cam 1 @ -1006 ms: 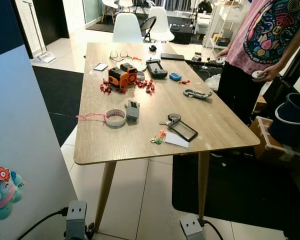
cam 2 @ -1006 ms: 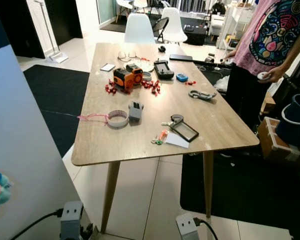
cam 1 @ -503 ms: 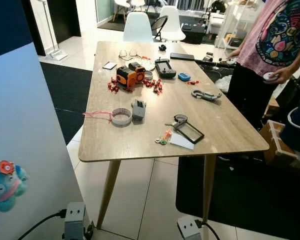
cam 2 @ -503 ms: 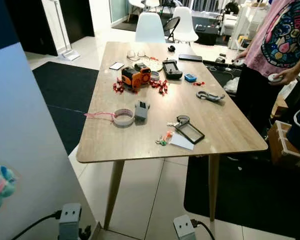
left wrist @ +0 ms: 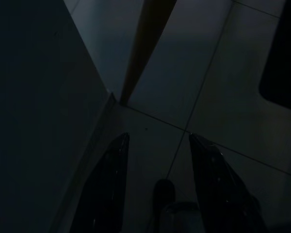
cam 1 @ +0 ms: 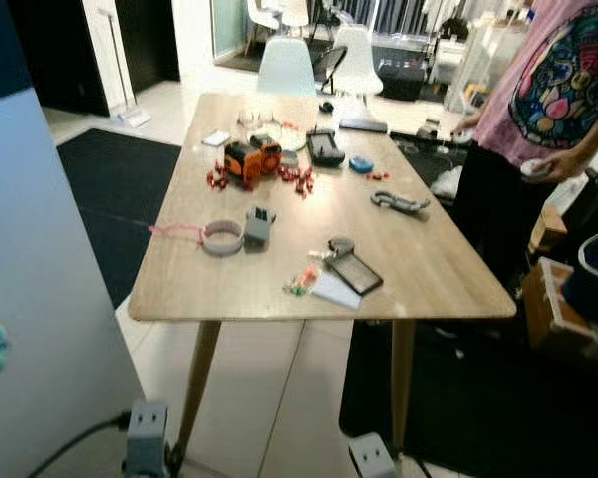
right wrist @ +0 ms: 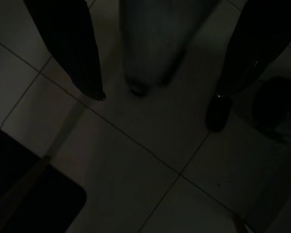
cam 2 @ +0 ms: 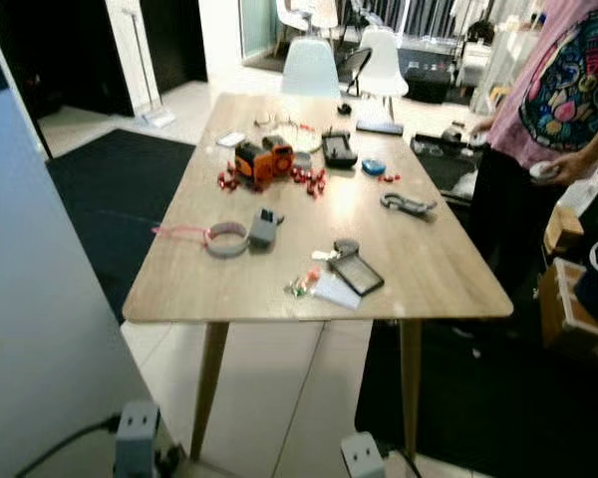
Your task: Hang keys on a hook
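Tiled floor and black rugs surround a long wooden table (cam 1: 419, 269), with white chairs (cam 1: 286, 68) at its far end. Pretty cluttered tabletop, and the head views are a bit blurry.

The keys (cam 1: 301, 282) sit near the near edge, roughly mid-width, a small bunch with red and green bits. They're touching or just beside a white card (cam 1: 334, 290), and a black-framed rectangle (cam 1: 355, 272) lies right behind that. Can make out a hook farther right.

Further toward the left edge there's a roll of tape (cam 1: 221, 238) with a pink string trailing off it, and a small grey block (cam 1: 257, 226) just beside the roll. Around the middle of the tabletop is an orange-and-black gadget (cam 1: 251, 159) with little red pieces (cam 1: 297, 178) scattered near it. The grey carabiner-looking hook (cam 1: 397, 203) lies closer to the right edge.

A person in a pink patterned shirt (cam 1: 543, 85) stands at the right side of the table.

Both arms hang low over the floor tiles. Left gripper (left wrist: 157, 187) has its fingers spread apart, nothing between them; wrist view is very dark. Right gripper (right wrist: 160, 97) is the same, fingers wide apart over bare tile.
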`<state>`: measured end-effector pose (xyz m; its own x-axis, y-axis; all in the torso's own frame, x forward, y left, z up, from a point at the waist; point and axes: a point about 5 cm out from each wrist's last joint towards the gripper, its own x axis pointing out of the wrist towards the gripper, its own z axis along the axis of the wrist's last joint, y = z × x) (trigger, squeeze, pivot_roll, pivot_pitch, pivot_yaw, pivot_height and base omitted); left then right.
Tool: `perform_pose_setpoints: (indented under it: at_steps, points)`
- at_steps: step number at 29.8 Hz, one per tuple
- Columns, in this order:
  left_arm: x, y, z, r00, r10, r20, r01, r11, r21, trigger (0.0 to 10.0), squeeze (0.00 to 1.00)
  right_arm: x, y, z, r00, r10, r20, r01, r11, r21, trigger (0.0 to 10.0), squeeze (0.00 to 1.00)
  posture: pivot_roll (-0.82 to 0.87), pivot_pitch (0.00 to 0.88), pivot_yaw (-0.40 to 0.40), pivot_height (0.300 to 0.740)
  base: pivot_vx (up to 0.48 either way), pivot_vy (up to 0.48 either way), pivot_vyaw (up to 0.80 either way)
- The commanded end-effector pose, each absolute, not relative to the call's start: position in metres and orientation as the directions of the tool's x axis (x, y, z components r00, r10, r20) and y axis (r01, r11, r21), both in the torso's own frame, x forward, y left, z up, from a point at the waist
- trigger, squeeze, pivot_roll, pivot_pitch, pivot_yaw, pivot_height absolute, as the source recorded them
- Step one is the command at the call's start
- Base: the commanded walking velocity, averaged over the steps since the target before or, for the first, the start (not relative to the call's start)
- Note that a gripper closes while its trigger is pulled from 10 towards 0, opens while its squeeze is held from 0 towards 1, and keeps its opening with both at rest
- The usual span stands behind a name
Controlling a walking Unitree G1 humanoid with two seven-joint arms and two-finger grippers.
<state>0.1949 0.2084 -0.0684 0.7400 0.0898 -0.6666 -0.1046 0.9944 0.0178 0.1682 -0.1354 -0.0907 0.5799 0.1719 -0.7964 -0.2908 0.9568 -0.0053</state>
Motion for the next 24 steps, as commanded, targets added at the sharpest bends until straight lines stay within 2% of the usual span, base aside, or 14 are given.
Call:
perform_pose_setpoints:
  at_steps: [1, 24]
  points:
    - [0.1933, 0.2037, -0.0702, 0.734, 0.084, -0.674, -0.093, 0.995, 0.023, 10.0, 0.0, 0.1646, -0.1414, -0.0925, 0.571, 0.152, -0.806, -0.281, 0.959, -0.018, 10.0, 0.0, 0.05, 0.031, -0.026, 0.74, 0.0, 0.0, 0.0]
    - [0.2004, 0.1998, -0.0669, 0.747, 0.085, -0.659, -0.079, 0.996, 0.039, 10.0, 0.0, 0.1665, -0.1412, -0.0919, 0.574, 0.144, -0.806, -0.268, 0.963, -0.019, 10.0, 0.0, 0.05, 0.031, -0.024, 0.74, 0.0, 0.0, 0.0]
